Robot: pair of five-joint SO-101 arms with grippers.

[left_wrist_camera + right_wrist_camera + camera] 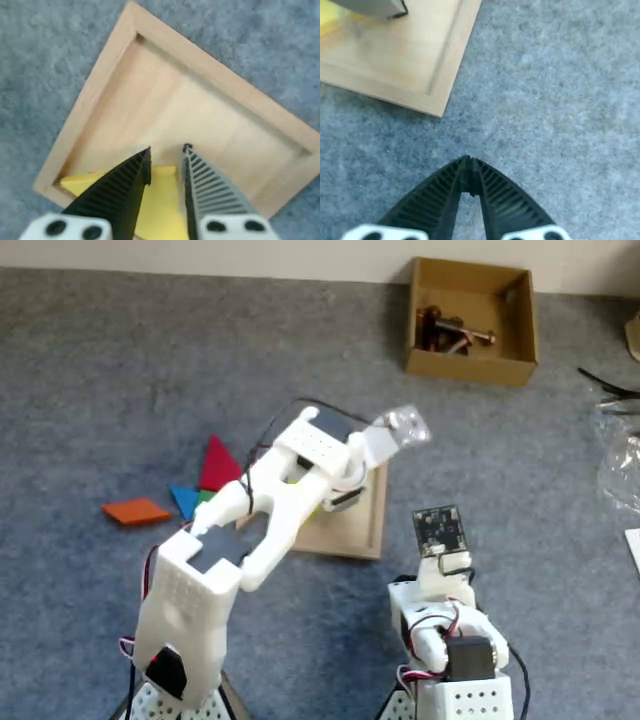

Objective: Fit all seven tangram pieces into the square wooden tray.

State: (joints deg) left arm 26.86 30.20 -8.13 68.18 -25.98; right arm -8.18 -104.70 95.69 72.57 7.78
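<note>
The square wooden tray (97,90) lies on grey carpet, its near corner (440,75) also in the right wrist view. A yellow piece (162,192) lies flat in one corner of the tray. My left gripper (166,149) hovers open just above it, one finger on each side of the piece's middle. In the high view the left arm (290,490) stretches over the tray (372,525). A red triangle (218,462), a blue triangle (183,500), a small green piece (205,496) and an orange parallelogram (136,510) lie left of the tray. My right gripper (469,161) is shut over bare carpet, holding nothing.
A cardboard box (470,320) with small parts stands at the back right. Cables and plastic wrap (620,440) lie at the right edge. The right arm (450,640) sits folded near the front, right of the tray.
</note>
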